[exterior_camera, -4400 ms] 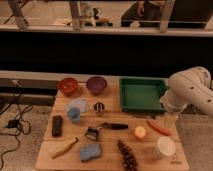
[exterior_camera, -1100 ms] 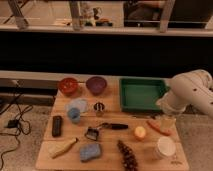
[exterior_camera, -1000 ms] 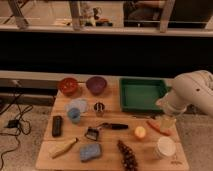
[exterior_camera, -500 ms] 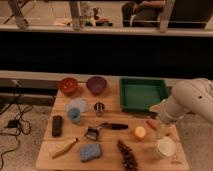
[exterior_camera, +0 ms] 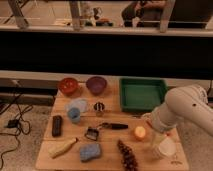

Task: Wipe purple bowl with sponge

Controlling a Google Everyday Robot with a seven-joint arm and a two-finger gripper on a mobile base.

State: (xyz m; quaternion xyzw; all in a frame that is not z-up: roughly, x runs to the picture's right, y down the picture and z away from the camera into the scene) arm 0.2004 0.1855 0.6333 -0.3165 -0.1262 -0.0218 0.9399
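Observation:
The purple bowl point(exterior_camera: 96, 84) stands at the back of the wooden table, right of the red-orange bowl point(exterior_camera: 68, 86). The blue-grey sponge point(exterior_camera: 90, 151) lies flat near the table's front edge, left of centre. My white arm point(exterior_camera: 187, 112) reaches in from the right, over the table's right side. The gripper point(exterior_camera: 151, 121) hangs at its lower left end, well above the table beside the orange fruit point(exterior_camera: 140, 132). It is far to the right of the sponge and the purple bowl and touches neither.
A green tray point(exterior_camera: 142, 93) sits at the back right. A pale blue cup point(exterior_camera: 74, 115), a black remote-like block point(exterior_camera: 57, 125), a small metal cup point(exterior_camera: 99, 107), a black-handled tool point(exterior_camera: 112, 125), a white cup point(exterior_camera: 166, 147), a brown cone-like thing point(exterior_camera: 129, 156) and a pale yellow item point(exterior_camera: 64, 147) are spread over the table.
My arm has swung left from the table's right edge, and the gripper is now nearer the orange fruit. The objects on the table have not moved.

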